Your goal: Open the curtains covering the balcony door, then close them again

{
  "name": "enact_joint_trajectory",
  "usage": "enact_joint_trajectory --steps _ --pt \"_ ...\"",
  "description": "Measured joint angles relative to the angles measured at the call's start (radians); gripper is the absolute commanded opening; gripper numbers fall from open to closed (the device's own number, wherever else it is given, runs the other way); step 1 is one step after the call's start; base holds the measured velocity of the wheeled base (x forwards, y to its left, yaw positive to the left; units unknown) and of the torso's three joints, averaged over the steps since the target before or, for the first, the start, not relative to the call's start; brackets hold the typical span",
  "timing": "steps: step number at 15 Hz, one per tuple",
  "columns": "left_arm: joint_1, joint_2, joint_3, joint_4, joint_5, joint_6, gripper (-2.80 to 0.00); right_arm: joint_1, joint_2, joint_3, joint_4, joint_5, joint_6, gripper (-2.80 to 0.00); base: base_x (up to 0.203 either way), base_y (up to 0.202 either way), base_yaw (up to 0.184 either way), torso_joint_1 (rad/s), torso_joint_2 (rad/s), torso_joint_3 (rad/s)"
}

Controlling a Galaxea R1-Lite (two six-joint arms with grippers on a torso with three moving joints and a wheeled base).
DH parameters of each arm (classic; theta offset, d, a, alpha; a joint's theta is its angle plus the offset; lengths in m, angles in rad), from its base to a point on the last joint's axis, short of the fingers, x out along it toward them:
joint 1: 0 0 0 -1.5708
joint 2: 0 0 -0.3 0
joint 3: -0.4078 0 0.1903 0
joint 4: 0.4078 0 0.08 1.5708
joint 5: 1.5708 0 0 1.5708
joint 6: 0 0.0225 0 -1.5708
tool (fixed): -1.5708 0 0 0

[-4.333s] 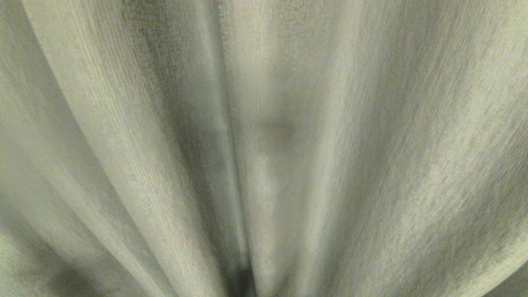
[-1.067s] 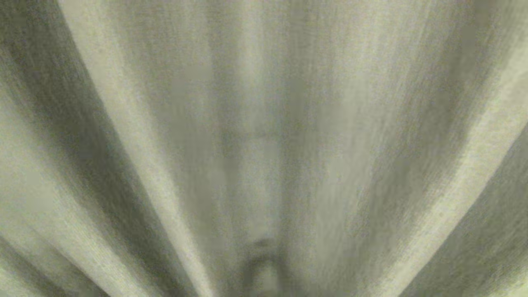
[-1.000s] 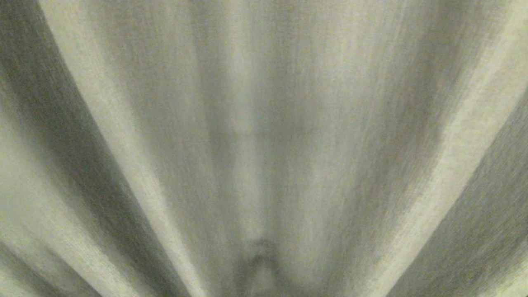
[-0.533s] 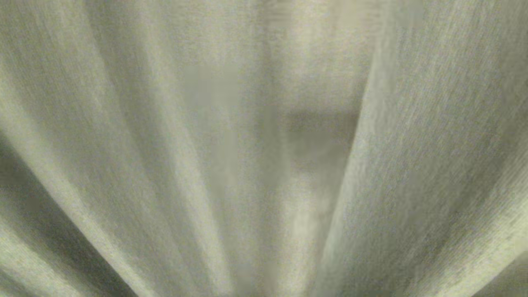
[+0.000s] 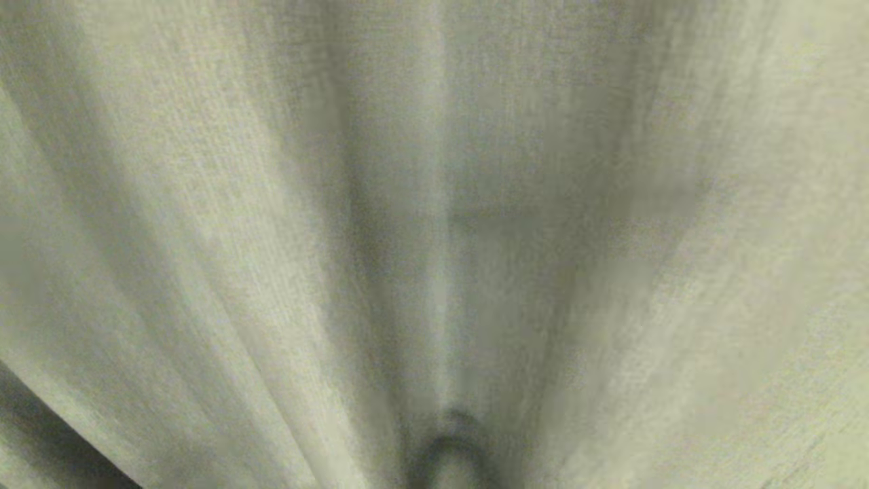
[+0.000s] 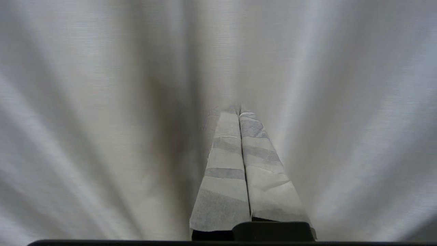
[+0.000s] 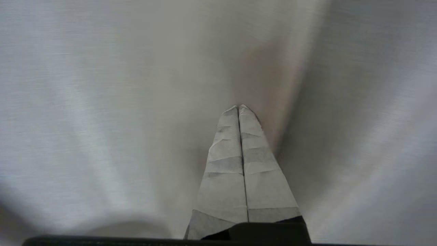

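Cream curtains [image 5: 204, 204] fill every view, pressed close around the robot, as the left gripper [image 6: 239, 111] and right gripper [image 7: 239, 106] point into the folds, jaws closed and empty; steady, slow pushing should part them cleanly.

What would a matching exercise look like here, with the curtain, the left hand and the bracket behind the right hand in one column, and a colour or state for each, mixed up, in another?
Things:
1 curtain
2 left hand
3 bracket behind the right hand

Colours or states:
A black
B shut, fingers together
C cream, hanging in folds

Pairs: 1-C, 2-B, 3-A
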Motion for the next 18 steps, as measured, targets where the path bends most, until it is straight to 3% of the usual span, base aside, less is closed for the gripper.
enact_joint_trajectory --steps 18 --pt "0.0 0.0 0.0 0.002 0.0 0.001 -2.8 0.0 0.0 0.0 0.0 0.0 0.0 -2.8 0.0 -0.19 0.004 0.002 0.0 0.002"
